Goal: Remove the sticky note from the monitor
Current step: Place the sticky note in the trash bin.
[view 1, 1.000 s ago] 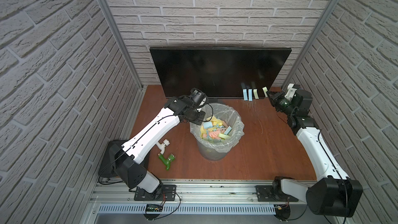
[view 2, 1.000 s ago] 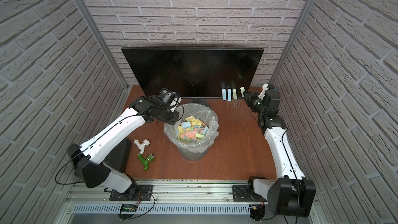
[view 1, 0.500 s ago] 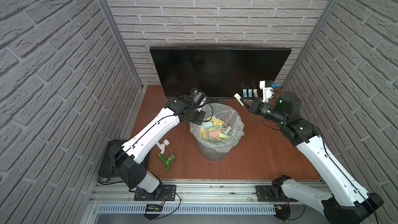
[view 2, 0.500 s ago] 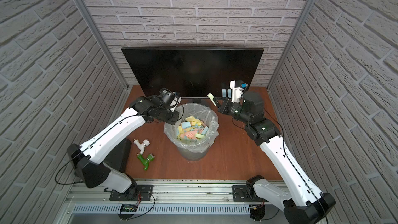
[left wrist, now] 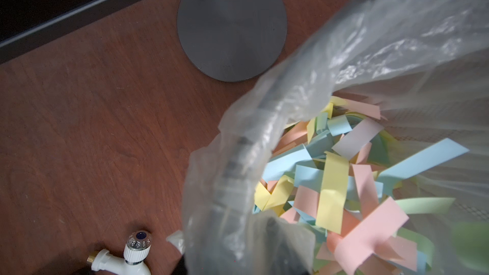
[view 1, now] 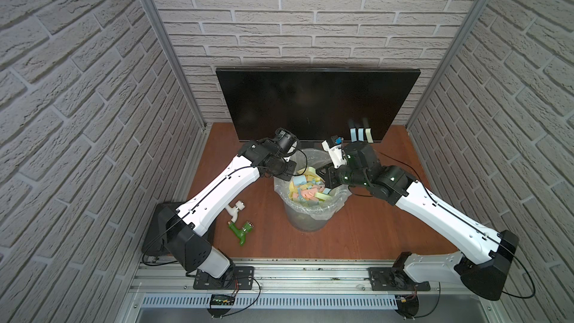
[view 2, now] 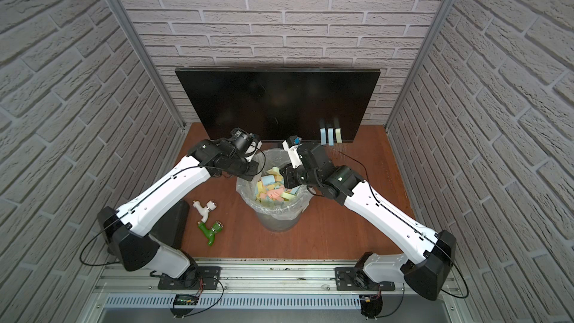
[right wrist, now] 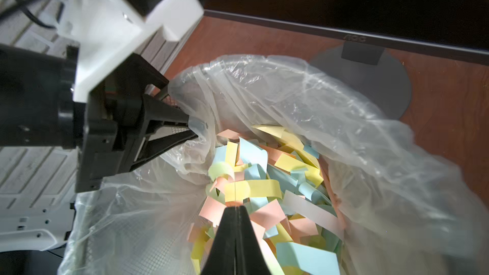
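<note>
The monitor [view 1: 316, 104] [view 2: 276, 104] stands at the back of the table. Three sticky notes [view 1: 360, 134] [view 2: 330, 136], two blue and one pale yellow-green, hang at its lower right. My right gripper [view 1: 319, 174] [view 2: 284, 178] [right wrist: 234, 207] hangs over the waste bin [view 1: 307, 222] [view 2: 279, 222]. Its jaws are pressed together on a sticky note [right wrist: 234, 194], which shows only edge-on as a thin pale line. My left gripper [view 1: 287, 175] [view 2: 253, 175] [right wrist: 194, 129] is shut on the bin's clear plastic liner [left wrist: 264, 128] at the rim. Several coloured notes fill the bin.
A white tap [view 1: 235, 208] [left wrist: 127, 257] and a green tap [view 1: 240, 231] lie on the brown table left of the bin. The monitor's round grey base [left wrist: 231, 30] [right wrist: 370, 75] sits just behind the bin. Brick walls close in both sides.
My right arm has swung from the monitor's lower right corner to above the bin, carrying a yellow-green note. The left arm has stayed at the bin's rim.
</note>
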`<state>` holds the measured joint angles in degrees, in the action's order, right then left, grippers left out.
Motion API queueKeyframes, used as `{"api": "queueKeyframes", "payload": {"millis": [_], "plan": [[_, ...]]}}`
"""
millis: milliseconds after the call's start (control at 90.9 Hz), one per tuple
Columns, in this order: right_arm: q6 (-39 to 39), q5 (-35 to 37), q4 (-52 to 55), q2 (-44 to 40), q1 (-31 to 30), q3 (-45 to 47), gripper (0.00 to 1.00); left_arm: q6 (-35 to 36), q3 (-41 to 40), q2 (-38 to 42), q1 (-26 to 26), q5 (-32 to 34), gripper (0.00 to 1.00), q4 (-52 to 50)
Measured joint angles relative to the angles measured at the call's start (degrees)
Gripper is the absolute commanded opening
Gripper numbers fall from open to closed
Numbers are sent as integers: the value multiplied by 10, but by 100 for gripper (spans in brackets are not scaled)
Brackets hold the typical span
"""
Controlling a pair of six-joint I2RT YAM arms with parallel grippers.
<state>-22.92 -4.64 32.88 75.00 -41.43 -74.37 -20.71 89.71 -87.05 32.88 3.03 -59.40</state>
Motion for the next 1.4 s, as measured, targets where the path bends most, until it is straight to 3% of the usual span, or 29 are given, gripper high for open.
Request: {"api": "queueKeyframes", "payload": {"millis": [121, 319, 726, 990, 1265, 1397], "plan": [[15, 6, 7, 18, -15, -3, 57, 0, 0, 0, 0, 0, 37, 0], [24, 4, 14, 24, -21, -24, 72, 0, 0, 0, 0, 0, 37, 0], [12, -28, -5, 18, -19, -30, 84, 0, 0, 0, 0, 0, 37, 0], [-39, -133, -57, 14, 15, 16, 82, 0, 0, 0, 0, 0, 37, 0], [-21, -40, 20, 31, 15, -21, 82, -1, 0, 1, 0, 0, 37, 0], [-17, -41, 22, 31, 15, -26, 83, -1, 0, 1, 0, 0, 37, 0]]}}
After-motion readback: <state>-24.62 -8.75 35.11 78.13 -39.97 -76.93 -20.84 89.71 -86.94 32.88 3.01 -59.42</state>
